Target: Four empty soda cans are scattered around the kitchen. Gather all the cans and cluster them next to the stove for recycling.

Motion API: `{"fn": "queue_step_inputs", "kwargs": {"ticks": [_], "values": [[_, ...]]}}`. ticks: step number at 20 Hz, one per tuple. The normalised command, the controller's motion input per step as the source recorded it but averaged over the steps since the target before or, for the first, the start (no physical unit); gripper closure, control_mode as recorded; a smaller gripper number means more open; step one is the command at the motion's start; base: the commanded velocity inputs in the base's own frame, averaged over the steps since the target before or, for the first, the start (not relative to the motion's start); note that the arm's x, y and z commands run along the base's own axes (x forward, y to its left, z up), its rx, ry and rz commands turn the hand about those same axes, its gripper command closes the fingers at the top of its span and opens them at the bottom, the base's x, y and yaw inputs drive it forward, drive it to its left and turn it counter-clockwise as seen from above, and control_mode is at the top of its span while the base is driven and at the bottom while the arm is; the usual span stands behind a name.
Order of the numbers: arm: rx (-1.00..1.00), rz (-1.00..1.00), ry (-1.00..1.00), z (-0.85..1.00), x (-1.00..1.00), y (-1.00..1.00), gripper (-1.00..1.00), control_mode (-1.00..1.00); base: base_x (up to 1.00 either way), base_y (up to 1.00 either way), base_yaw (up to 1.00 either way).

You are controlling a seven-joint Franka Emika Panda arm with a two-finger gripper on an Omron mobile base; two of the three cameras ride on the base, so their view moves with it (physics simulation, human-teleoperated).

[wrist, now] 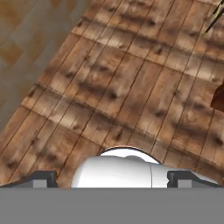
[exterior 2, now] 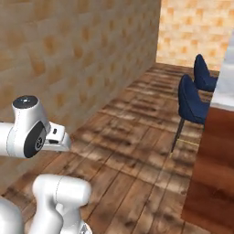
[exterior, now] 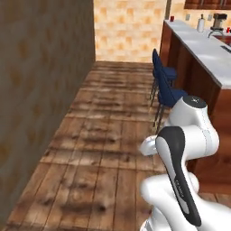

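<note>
Tool (wrist: pixel 112 178) spread wide over bare wooden floor (wrist: pixel 131 87), carrying nothing; one small red soda can (exterior: pixel 172 18) sits far off on the table (exterior: pixel 203 45); gathering looks barely begun.

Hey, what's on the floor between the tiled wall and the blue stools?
Nothing: bare wooden floor runs from the wall to the blue stools in the left base view.

We are in a home kitchen. A long counter (exterior: pixel 198 47) with a pale top and reddish wooden sides runs along one side, with two blue stools (exterior: pixel 168 92) drawn up to it. A coffee machine (exterior: pixel 218 21) and a white bottle (exterior: pixel 201 23) stand on it. Wooden plank floor (exterior: pixel 103 149), tan tiled walls (exterior: pixel 126 27).
</note>
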Motion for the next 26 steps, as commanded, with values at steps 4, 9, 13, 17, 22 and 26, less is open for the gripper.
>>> {"fn": "queue_step_inputs", "kwargs": {"ticks": [4, 9, 13, 17, 22, 26], "values": [[0.00, 0.00, 0.00, 0.00, 0.00, 0.00, -1.00, 1.00, 1.00, 0.91, -0.40], [0.00, 0.00, 0.00, 0.00, 0.00, 0.00, -1.00, 1.00, 1.00, 0.95, -0.32], [0.00, 0.00, 0.00, 0.00, 0.00, 0.00, -1.00, 1.00, 1.00, 0.91, -0.36], [0.00, 0.00, 0.00, 0.00, 0.00, 0.00, -1.00, 1.00, 1.00, 0.66, -0.43], [0.00, 0.00, 0.00, 0.00, 0.00, 0.00, -1.00, 1.00, 1.00, 0.46, -0.52], [0.00, 0.00, 0.00, 0.00, 0.00, 0.00, -1.00, 1.00, 1.00, 0.56, -0.48]]}}
